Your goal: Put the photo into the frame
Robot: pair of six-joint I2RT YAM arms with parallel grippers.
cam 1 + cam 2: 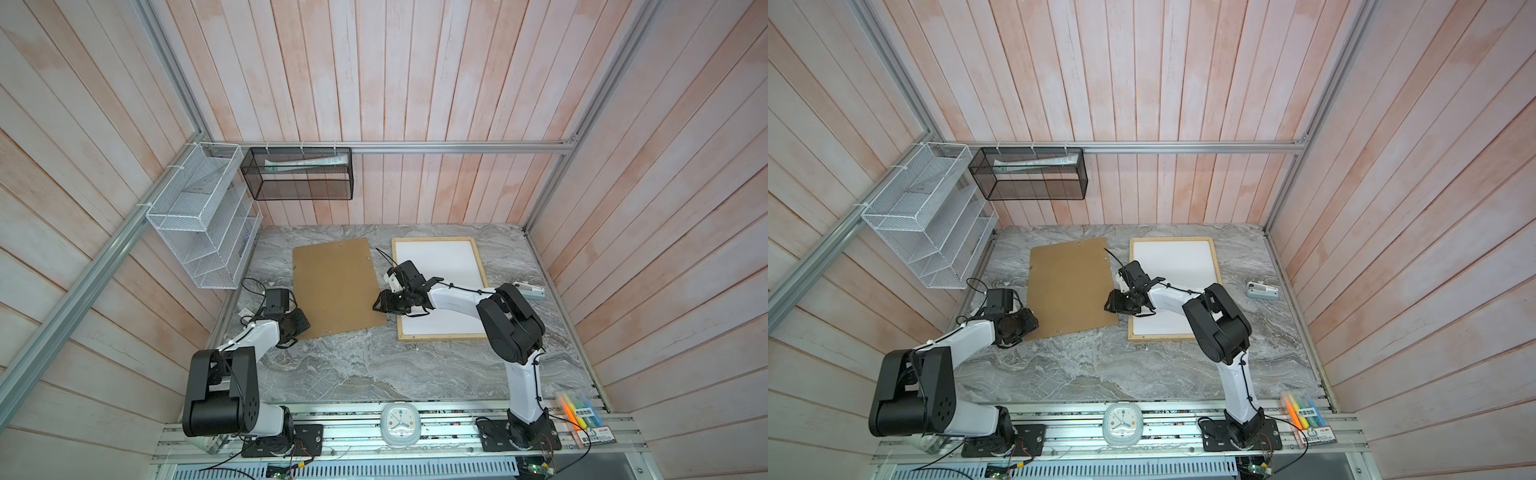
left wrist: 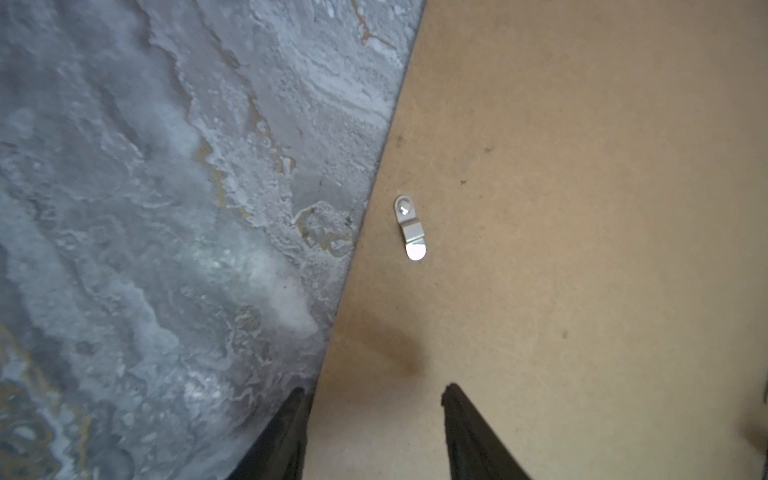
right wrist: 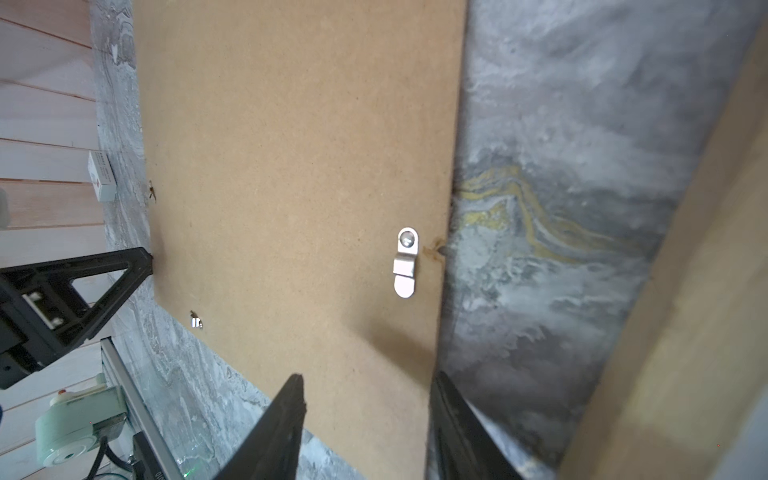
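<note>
The brown board [image 1: 336, 286] lies flat on the grey stone worktop [image 1: 374, 370], turned a little. I have one gripper at each long side of it.

My left gripper [image 1: 296, 327] is down low at the board's left edge, close to its near corner. Its fingers are apart. One is over the worktop and one is over the board, and the board's edge runs between them. They pinch nothing. I cannot tell if they touch the board. A small silver clip [image 2: 411, 228] sits on the board just inside that edge.

My right gripper [image 1: 380, 305] is at the board's right edge, also toward the near corner. Its fingers are apart too. One is over the board and one is over the thin strip of worktop beside the board. It holds nothing. Another silver clip [image 3: 405, 262] sits on the board just inside this edge.

The frame [image 1: 440, 336] lies flat on the worktop just to the right of the board, close to it but not touching. Its pale wood strips go all round a plain white sheet [image 1: 436, 262] that fills it. My right arm reaches over the frame's near part to get to the board. I cannot tell if this white sheet is the photo lying face down.
</note>
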